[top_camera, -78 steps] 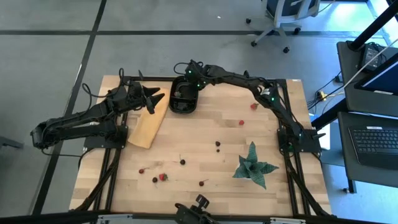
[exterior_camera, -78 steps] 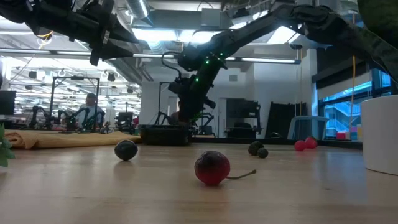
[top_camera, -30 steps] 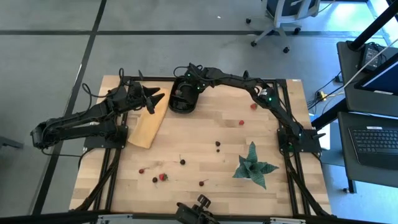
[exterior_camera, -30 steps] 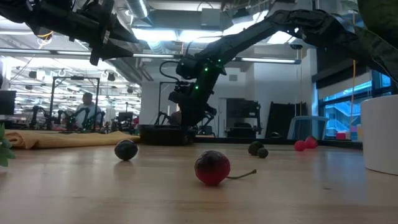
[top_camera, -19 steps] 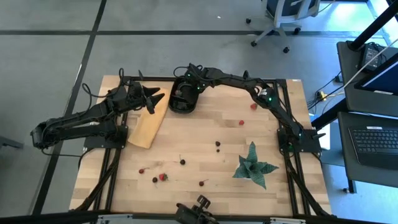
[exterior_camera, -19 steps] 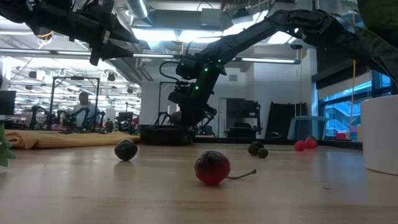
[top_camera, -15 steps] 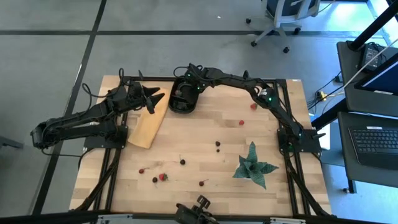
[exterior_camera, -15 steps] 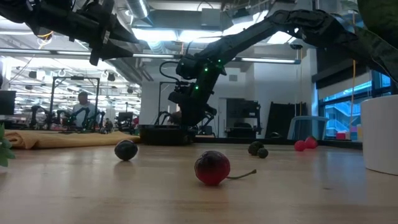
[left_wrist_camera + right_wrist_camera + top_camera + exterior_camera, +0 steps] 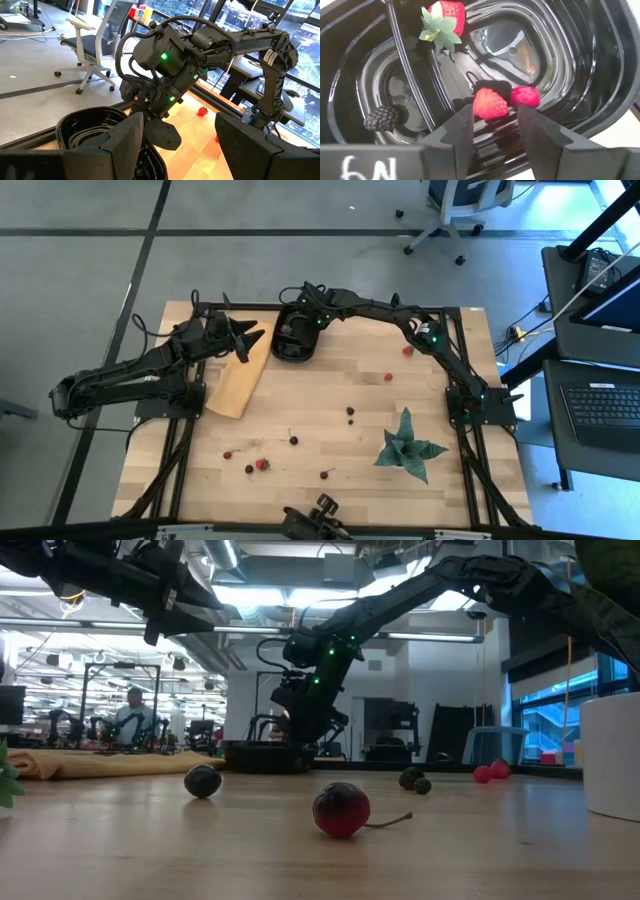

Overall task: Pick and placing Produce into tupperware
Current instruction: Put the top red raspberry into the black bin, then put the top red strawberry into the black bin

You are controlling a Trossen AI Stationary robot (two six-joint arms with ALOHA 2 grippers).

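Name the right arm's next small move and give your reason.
Probably lift straight up out of the tub. The right gripper hangs open inside it, and the berries lie loose on its floor, while more fruit waits on the table.

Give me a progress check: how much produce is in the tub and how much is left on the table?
Done: the black tub holds a leafy strawberry, two more red berries and a blackberry.
In hand: the right gripper hangs open over the tub, one red berry lying between its fingers, apparently just dropped. The left gripper waits above the tan cloth.
Left: roughly eight fruits scattered across the table, including two strawberries on the right.
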